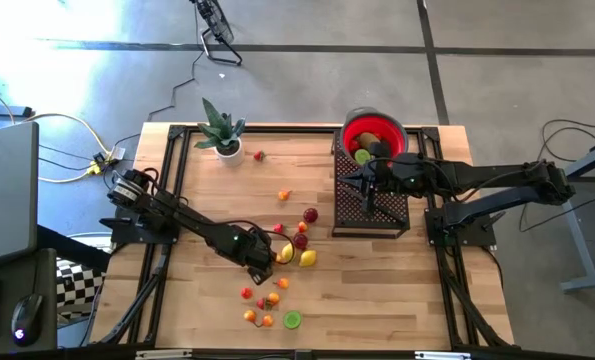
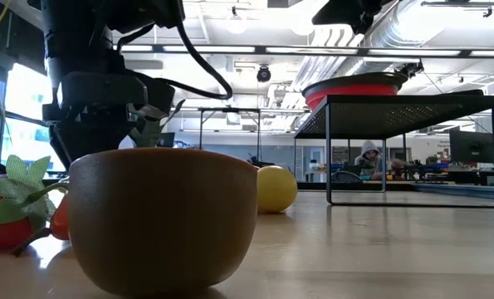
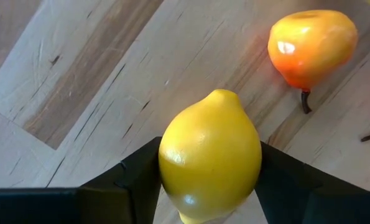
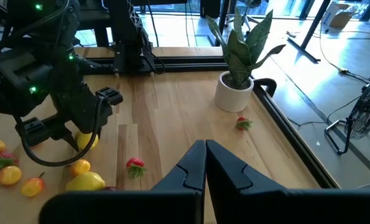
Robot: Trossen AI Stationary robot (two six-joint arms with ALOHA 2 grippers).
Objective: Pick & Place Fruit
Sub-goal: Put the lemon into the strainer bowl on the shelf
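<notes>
Left gripper (image 3: 209, 186) has its jaws clamped on a yellow lemon (image 3: 209, 155) low over the surface — lift it straight, clear of the neighbouring fruit; right gripper (image 4: 204, 163), jaws together, waits over the rack (image 1: 370, 205).

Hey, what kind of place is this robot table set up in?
Probably an open-plan lab or workshop: exposed ducts run under the ceiling, the concrete floor has loose cables, and a person sits at desks beyond the wooden table.
</notes>
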